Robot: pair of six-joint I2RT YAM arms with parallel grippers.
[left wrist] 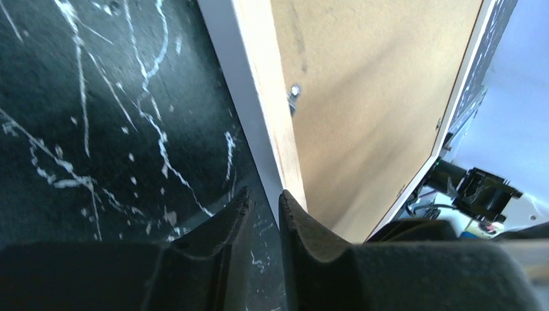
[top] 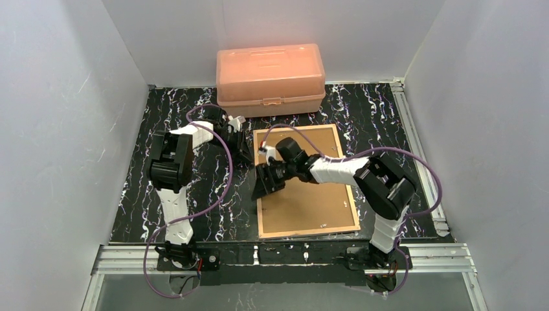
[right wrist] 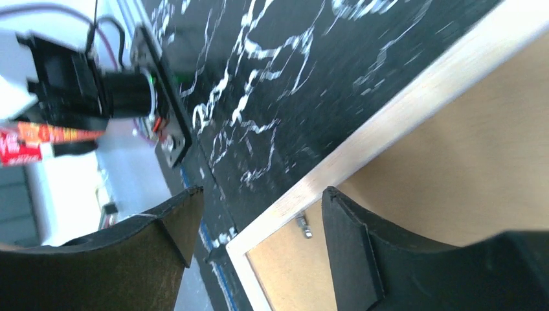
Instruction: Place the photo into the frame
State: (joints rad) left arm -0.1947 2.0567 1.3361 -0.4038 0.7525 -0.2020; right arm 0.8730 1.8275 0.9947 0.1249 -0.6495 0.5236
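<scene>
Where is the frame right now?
Top view: the frame lies back-up, right of the table's centre, just in front of the orange box, with the right gripper over its left rail.

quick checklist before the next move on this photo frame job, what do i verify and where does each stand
1. Frame lies flat, back up, on the table: ok.
2. Photo located: cannot tell, no view shows it.
3. Backing board lies inside the frame's rails: ok.
4. Right gripper open, straddling a frame rail: ok.
5. Left gripper has a hold: cannot tell; its fingers are nearly together at the frame's edge.
6. Orange box stands apart from the frame: ok.
</scene>
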